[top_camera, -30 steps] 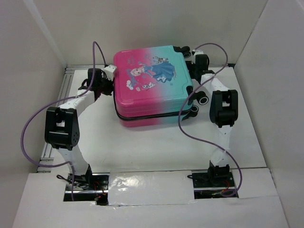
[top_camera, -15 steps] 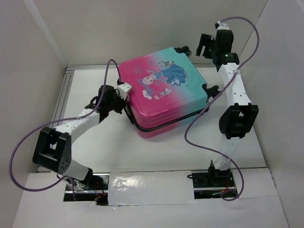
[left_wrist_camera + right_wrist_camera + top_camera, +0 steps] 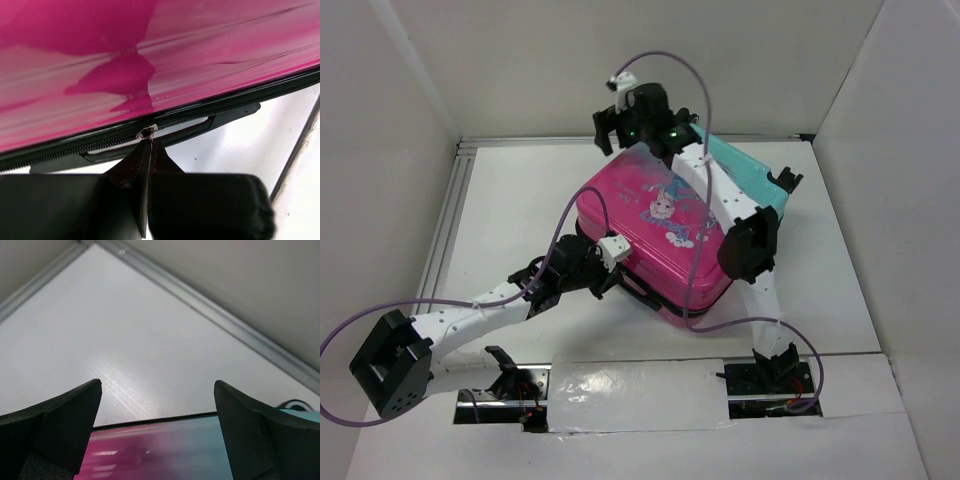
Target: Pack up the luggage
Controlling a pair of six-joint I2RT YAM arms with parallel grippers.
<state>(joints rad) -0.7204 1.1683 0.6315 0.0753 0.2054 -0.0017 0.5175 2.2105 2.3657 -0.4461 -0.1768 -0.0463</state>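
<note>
The luggage (image 3: 660, 215), a closed pink-to-teal hard shell with cartoon figures, lies flat and turned askew mid-table, pink end nearest. My left gripper (image 3: 608, 268) sits at its near-left edge. In the left wrist view it (image 3: 149, 146) is shut on the small metal zipper pull (image 3: 147, 132) below the pink shell (image 3: 150, 60). My right gripper (image 3: 612, 125) hovers open over the far-left corner. In the right wrist view it (image 3: 157, 390) is empty, with its fingers (image 3: 60, 415) wide apart above the shell's edge (image 3: 175, 450).
White walls close in the table (image 3: 510, 200) on the left, back and right. A metal rail (image 3: 450, 220) runs along the left edge and another along the back (image 3: 210, 305). A purple cable (image 3: 570, 215) loops over the left arm.
The luggage has swung round and slid toward the front. My left gripper moved near along its zipper edge. My right arm swept from the far right across to the far-left corner.
</note>
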